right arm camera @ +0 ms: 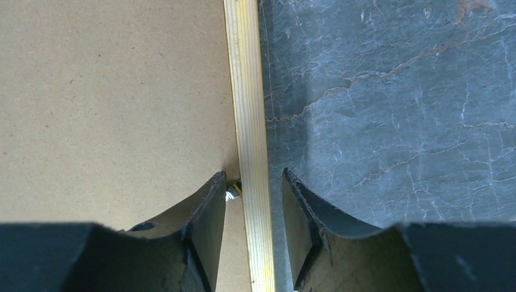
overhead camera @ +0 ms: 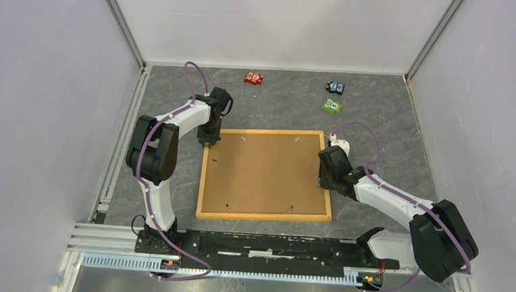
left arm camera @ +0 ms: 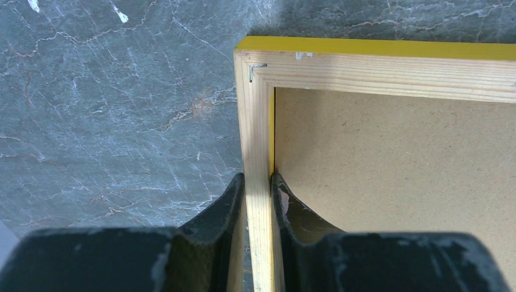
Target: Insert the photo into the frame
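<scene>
The left hand [left arm camera: 258, 181] is clamped on the rail of the frame [overhead camera: 262, 216], just short of the corner ahead of it. The right hand [right arm camera: 254, 177] straddles the opposite rail with its jaws apart and clear of the wood. The frame lies back-up on the bench [overhead camera: 278, 100], filled by a brown board [overhead camera: 264, 170]. If one hand pulls alone, the frame may twist and the board may shift. The photo shows nowhere, and I cannot tell whether it lies under the board.
</scene>
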Tool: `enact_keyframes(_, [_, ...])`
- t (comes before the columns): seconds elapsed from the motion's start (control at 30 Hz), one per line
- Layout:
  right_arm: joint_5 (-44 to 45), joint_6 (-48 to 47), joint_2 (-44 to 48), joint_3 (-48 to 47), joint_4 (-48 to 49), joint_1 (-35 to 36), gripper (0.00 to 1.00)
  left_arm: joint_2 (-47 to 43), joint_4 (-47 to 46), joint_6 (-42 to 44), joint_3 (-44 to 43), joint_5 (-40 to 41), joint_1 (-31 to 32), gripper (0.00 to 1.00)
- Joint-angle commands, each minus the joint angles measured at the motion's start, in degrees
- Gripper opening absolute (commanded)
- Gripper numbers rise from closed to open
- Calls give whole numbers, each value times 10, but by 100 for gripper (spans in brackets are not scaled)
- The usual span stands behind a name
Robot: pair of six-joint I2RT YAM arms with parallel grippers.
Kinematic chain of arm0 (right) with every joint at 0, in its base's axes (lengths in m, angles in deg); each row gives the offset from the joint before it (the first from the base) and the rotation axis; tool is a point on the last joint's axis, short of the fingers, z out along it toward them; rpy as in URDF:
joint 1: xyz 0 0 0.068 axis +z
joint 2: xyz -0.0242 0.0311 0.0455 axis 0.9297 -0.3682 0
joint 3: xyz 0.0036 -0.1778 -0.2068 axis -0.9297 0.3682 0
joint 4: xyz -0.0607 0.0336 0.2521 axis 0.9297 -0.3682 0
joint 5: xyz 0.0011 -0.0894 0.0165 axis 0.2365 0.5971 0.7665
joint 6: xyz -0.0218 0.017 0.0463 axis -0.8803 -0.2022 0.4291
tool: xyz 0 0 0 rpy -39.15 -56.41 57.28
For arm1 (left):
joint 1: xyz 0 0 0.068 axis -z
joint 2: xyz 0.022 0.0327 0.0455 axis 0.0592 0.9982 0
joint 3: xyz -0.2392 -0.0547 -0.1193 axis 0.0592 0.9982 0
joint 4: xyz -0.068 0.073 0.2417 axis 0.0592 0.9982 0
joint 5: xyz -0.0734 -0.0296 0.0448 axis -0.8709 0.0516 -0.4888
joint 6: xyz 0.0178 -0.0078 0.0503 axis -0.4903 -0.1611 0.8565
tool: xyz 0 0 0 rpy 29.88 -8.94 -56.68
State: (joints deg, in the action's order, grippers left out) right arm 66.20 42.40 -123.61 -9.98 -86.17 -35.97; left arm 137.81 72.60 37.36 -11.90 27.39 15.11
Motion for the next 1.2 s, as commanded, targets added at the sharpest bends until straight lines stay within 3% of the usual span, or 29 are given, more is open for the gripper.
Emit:
enact_keyframes(0.0, [-5,9,-1,35,-17,4,41,-25,6,-5,7,-10,7,2])
enact_keyframes(0.2, [-8,11,24,38,-13,4,22,-21,5,-6,5,-11,7,2])
enact_keyframes(0.33, [-14,10,29,33,-6,4,20,-5,5,-6,1,-15,7,2])
enact_keyframes(0.53, [-40,-45,30,5,0,3,43,30,10,-15,-24,-17,6,2])
enact_keyframes(0.73, [-235,-64,69,69,115,5,70,104,35,-55,-118,-70,5,2])
enact_keyframes(0.9, [-303,-40,90,98,175,35,75,168,53,-69,-227,-76,5,2])
enact_keyframes(1.1, [-334,36,107,125,292,134,77,212,63,-50,-320,-93,7,3])
enact_keyframes(1.17, [-327,28,107,114,275,141,79,209,73,-28,-339,-104,8,9])
